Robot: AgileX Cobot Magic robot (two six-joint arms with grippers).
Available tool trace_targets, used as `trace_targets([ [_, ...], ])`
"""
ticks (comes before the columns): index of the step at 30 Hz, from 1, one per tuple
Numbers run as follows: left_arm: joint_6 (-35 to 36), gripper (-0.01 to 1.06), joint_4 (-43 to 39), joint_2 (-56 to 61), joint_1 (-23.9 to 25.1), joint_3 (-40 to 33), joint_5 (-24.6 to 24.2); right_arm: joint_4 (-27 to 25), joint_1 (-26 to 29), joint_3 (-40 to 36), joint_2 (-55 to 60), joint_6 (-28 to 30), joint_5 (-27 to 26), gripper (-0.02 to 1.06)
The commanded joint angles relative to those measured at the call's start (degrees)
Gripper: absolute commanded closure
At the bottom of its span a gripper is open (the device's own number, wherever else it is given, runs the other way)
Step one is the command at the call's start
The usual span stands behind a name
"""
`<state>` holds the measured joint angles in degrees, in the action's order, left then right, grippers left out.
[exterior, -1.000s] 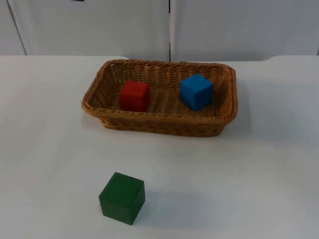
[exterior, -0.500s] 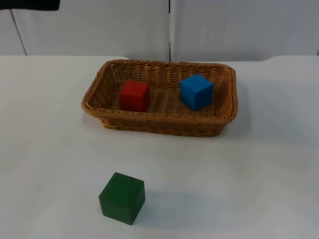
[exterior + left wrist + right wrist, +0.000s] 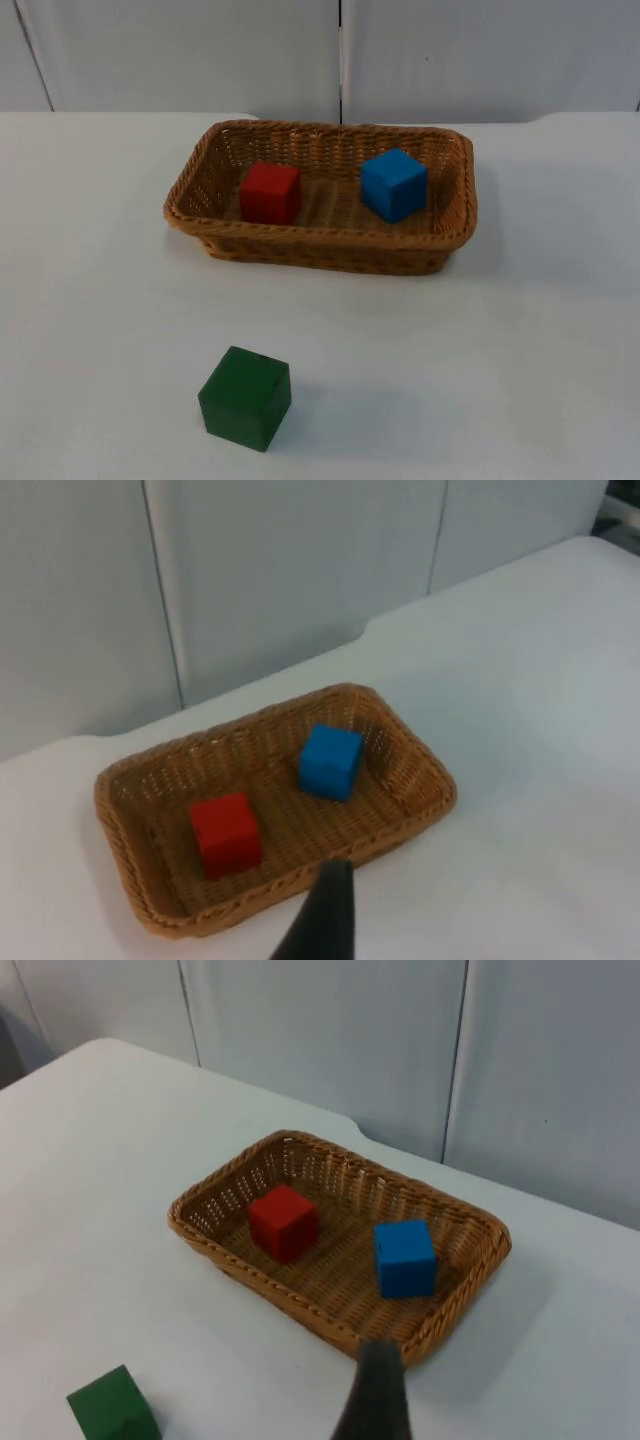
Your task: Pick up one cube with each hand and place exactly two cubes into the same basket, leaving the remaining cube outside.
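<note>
Holding 2 cubes — red (image 3: 269, 192), blue (image 3: 393, 184) — basket (image 3: 330, 250); green (image 3: 245, 397) outside; left arm just withdrawn; claws' state untellable; task apparently complete.

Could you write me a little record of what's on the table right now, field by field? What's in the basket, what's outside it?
basket: wicker basket at the far middle of the white table
in basket: red cube toward the left end, blue cube toward the right end, apart from each other
outside basket: green cube on the table, nearer the camera
cubes held: none
task state: two cubes in, one out
</note>
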<state>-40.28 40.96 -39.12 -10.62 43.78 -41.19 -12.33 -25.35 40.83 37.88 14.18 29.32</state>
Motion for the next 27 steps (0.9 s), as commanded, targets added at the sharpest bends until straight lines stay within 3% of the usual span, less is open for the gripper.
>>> trace_targets([
  [1, 2.44, 0.23, -2.28, 2.22, 0.04, -0.20, -1.67, -0.10, 0.01, -0.83, -3.47, 0.46, 1.73, 0.41],
  [13, 12.86, 0.23, -14.21, 9.45, 0.04, -0.20, -5.26, -1.16, 0.01, -5.50, -14.36, -0.86, 7.07, 0.41],
  [27, 23.89, 0.23, -25.58, 20.50, 0.04, -2.93, -9.89, -0.94, 0.01, -6.77, -27.44, -0.86, 17.74, 0.41],
])
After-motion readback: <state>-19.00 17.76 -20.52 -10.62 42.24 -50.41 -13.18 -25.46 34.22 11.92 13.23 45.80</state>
